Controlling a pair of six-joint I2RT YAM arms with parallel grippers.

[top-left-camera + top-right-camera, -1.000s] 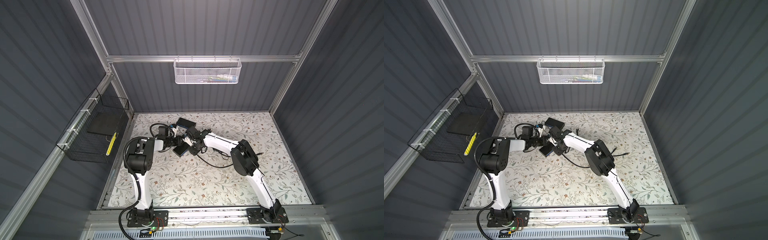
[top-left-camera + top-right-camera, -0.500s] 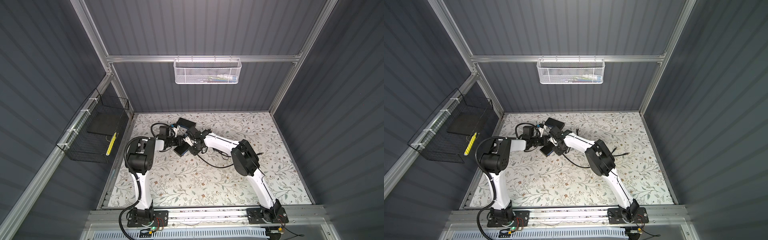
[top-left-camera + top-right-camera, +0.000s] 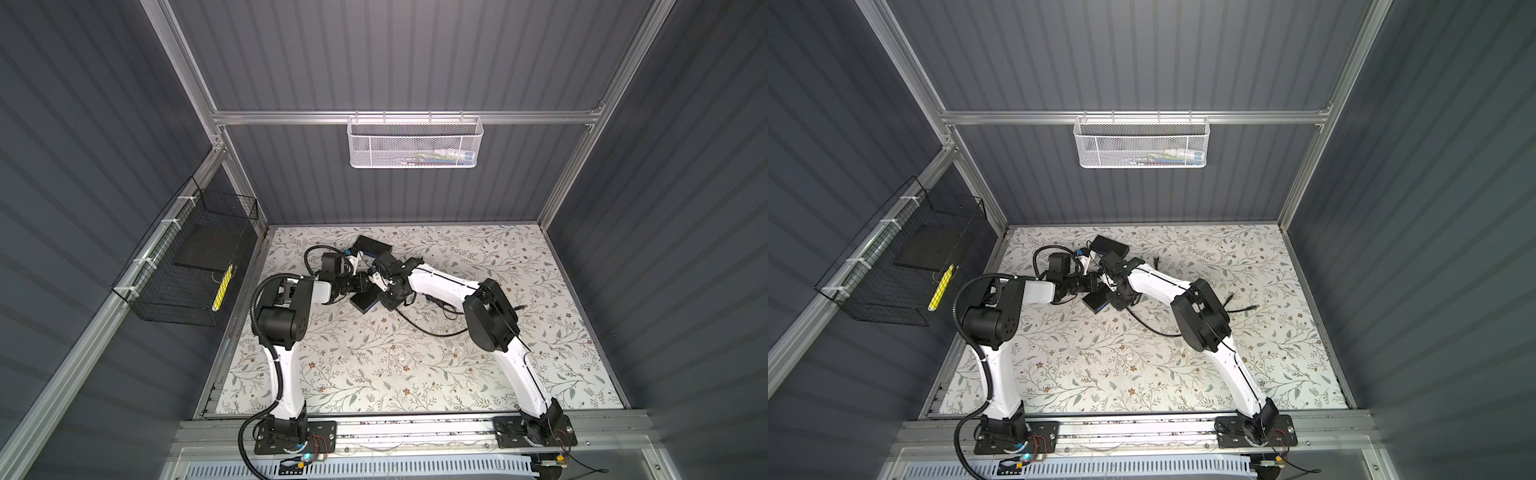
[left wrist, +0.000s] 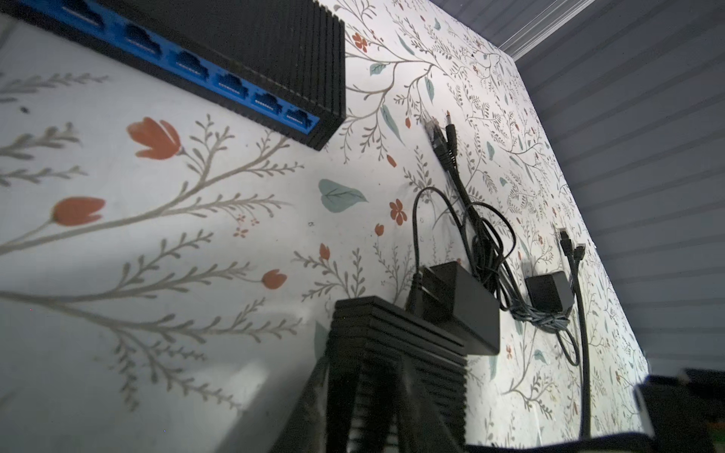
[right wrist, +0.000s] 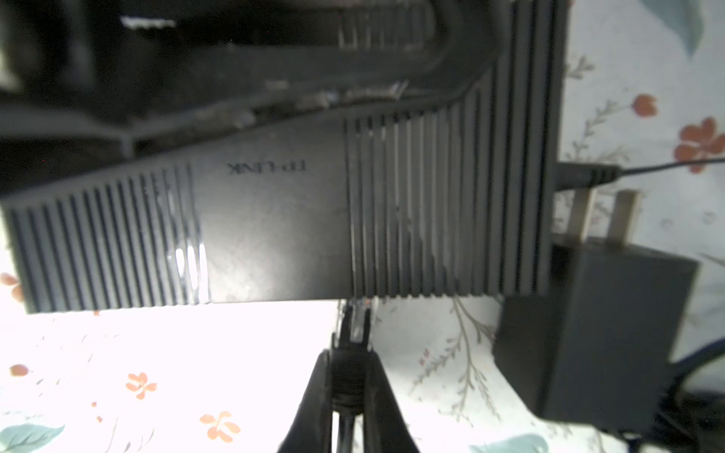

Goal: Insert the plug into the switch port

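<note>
We see the switch (image 5: 274,219) as a flat black box, ribbed at both ends of its top, with a smooth middle band lettered TP-LINK; in both top views it sits askew toward the back left of the floral surface (image 3: 374,365), its long blue side face (image 3: 370,308) turned toward the front; the plug (image 5: 355,319) is small, with a clear tip and a black ribbed boot, pinched by the right hand (image 5: 349,364); its tip meets the switch's long edge; the switch port itself is hidden from us beneath that edge
</note>
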